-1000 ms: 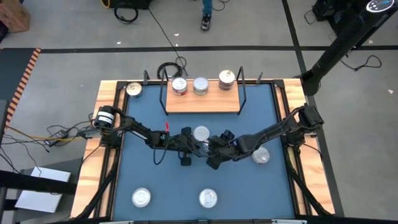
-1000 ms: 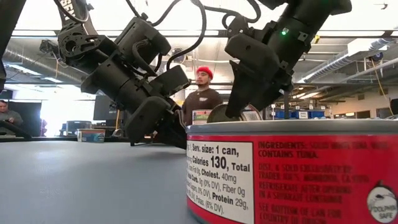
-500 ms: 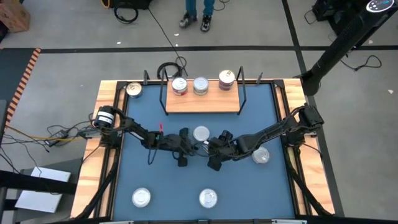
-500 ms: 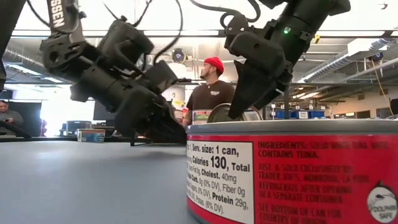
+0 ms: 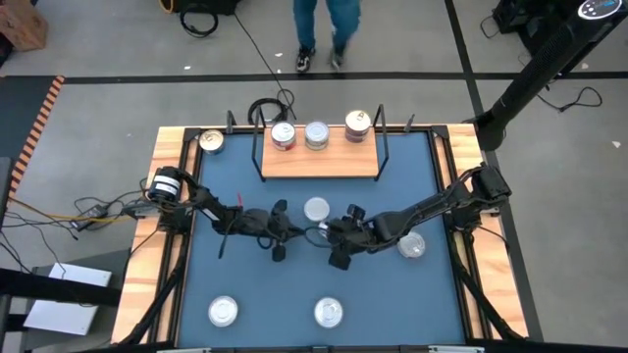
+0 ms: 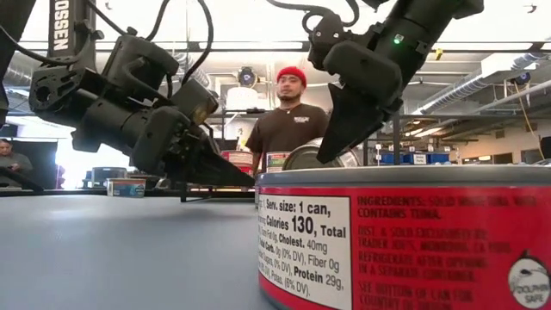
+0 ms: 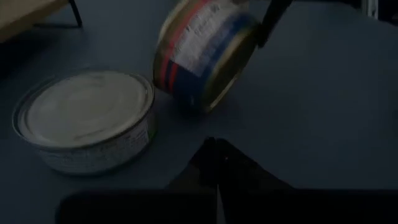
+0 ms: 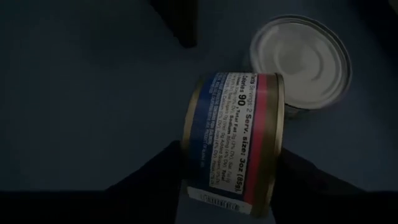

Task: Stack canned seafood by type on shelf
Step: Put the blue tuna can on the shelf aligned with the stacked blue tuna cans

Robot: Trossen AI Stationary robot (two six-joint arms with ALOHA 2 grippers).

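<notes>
A can (image 8: 233,143) with a blue and red label lies tilted on its side between the fingers of my right gripper (image 5: 337,232), near the middle of the blue table. Just beside it a silver-lidded can (image 5: 316,209) stands on its base. My left gripper (image 5: 278,233) is shut and touches nothing; it points at both cans from their left, a short way off. The shelf (image 5: 319,160), a wooden board with black wire ends, lies at the table's far edge. Three cans (image 5: 316,134) stand on it in a row. My right gripper pinches the blue and red can by its two flat ends, one finger (image 8: 168,171) on each end. It slants down from the table's right. The label wall (image 8: 230,118) faces the wrist camera. The can is tilted, gold end (image 7: 221,71) showing; I cannot tell whether its lower rim touches the table.
More cans stand at the table's right (image 5: 412,245), near left (image 5: 224,312) and near middle (image 5: 329,312), where a red-labelled one (image 6: 405,241) fills the low view. One can (image 5: 211,140) sits on the blue table top's far-left corner. A person (image 6: 293,129) stands beyond the far edge.
My left gripper has drawn back toward the table's left edge, away from the tilted can, rising slightly as it went. The can has stayed tilted at my right gripper, which has kept its place. The person behind the table has shifted to the right.
</notes>
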